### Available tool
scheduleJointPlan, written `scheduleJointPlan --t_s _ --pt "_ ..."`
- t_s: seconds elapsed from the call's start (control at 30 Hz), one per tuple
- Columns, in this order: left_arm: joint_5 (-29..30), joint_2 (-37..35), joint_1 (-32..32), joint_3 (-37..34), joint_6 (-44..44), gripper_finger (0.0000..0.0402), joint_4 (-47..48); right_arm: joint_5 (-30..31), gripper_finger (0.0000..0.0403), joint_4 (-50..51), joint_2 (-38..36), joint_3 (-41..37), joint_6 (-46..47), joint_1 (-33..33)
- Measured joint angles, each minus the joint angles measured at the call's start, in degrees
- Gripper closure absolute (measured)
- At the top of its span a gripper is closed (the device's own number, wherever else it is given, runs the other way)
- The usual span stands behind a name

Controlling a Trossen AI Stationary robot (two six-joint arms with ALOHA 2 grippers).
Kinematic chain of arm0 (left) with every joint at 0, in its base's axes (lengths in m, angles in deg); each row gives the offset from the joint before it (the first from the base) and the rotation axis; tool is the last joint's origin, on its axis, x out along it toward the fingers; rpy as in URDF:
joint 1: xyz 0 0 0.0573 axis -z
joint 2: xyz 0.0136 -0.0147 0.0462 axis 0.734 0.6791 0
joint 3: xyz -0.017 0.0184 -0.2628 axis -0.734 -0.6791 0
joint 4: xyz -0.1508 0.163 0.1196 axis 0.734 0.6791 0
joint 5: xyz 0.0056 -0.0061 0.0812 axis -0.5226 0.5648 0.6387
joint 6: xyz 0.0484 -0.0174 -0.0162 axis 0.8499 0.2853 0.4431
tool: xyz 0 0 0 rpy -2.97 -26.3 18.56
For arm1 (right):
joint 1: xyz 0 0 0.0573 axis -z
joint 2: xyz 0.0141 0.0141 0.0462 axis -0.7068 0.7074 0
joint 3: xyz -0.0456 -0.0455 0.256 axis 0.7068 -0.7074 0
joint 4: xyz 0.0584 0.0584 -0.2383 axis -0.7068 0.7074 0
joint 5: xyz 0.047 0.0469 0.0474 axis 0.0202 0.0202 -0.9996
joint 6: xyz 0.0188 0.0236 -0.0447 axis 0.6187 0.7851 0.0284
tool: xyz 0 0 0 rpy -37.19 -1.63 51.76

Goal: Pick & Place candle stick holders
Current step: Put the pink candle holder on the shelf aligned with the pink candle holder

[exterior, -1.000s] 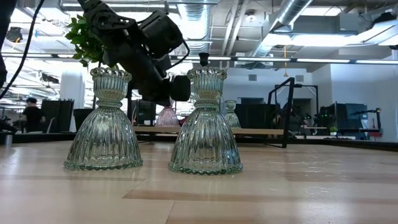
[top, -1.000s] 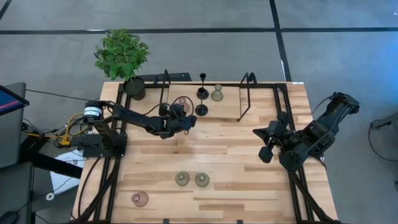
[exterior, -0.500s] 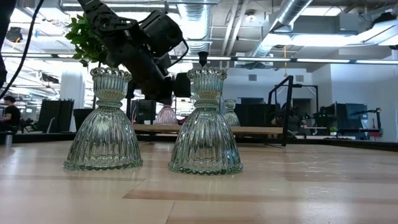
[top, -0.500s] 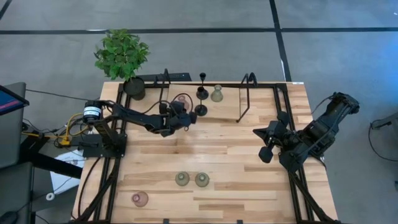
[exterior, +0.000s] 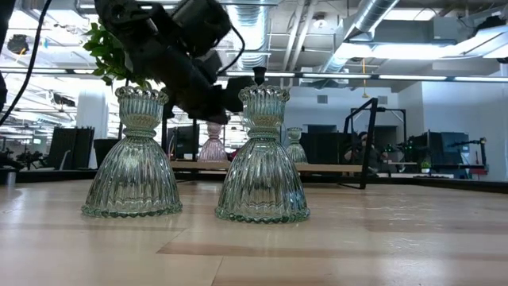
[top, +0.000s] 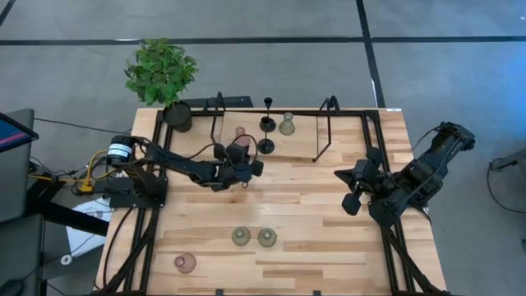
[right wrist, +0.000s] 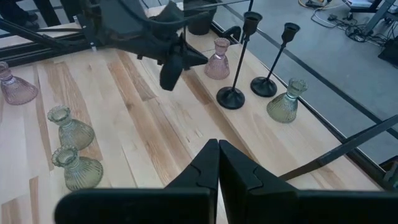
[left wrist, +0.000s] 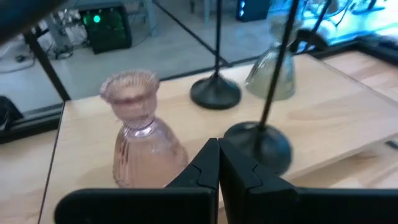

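At the table's near left corner a pink glass candle holder [top: 185, 263] stands alone, well apart from both arms. Further back on that side a potted plant [top: 162, 74] sits at the far left corner of the wooden table [top: 329, 247]. The left gripper [top: 253, 167] reaches out over the middle-left of the table with its fingers [left wrist: 208, 168] pressed together and nothing between them; it hangs above the wood, touching none of the holders. Just beyond its fingertips, toward the far edge, stands a second pink glass holder [top: 240, 133], upright and free. Beside that, the nearer black thin-stemmed holder [top: 266, 145] rests on its round base, with the other black stemmed holder [top: 268, 122] behind it and an olive-green glass holder [top: 286, 124] next to that one, all near the far edge. Two tall black wire frames [top: 326, 127] rise at the back. Near the front edge, around the middle, two more olive-green glass holders [top: 253, 237] stand side by side, close together, well clear of either gripper. On the right, the right gripper [top: 349, 187] waits over the right side of the table, its fingers [right wrist: 208, 168] likewise closed tight on nothing, well apart from every holder.
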Motion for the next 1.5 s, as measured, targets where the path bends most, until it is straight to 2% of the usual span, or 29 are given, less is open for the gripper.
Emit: scheduleJointPlan --t_s 0.2,0.47,0.63,0.8,1.13,1.4,1.5 --pt "-2.2 -3.1 5.6 0.2 3.7 0.04 -0.8 0.0 0.0403 0.0 0.0 0.0 0.0 0.0" --pt "-4.5 -17.9 17.8 0.2 31.6 0.04 -9.8 0.1 0.0403 -0.2 0.0 0.0 -2.7 0.7" --pt "-9.0 -26.6 24.0 0.2 38.5 0.04 -10.1 0.2 0.0403 -0.2 0.0 0.0 -3.0 2.3" --pt "-9.2 -30.9 30.5 0.2 45.3 0.04 -10.0 0.1 0.0403 -1.3 0.0 0.0 -3.1 2.9" --pt "-0.1 -32.4 40.1 0.2 46.2 0.04 -10.0 0.0 0.0403 -2.0 0.0 0.0 -3.1 0.5" --pt "0.4 -32.2 43.3 0.2 46.1 0.04 -10.0 -0.2 0.0403 -2.6 0.0 0.0 -3.2 0.3" --pt "0.4 -32.2 44.3 0.2 46.1 0.04 -10.0 -2.3 0.0403 -6.6 0.0 0.0 -6.8 0.4"
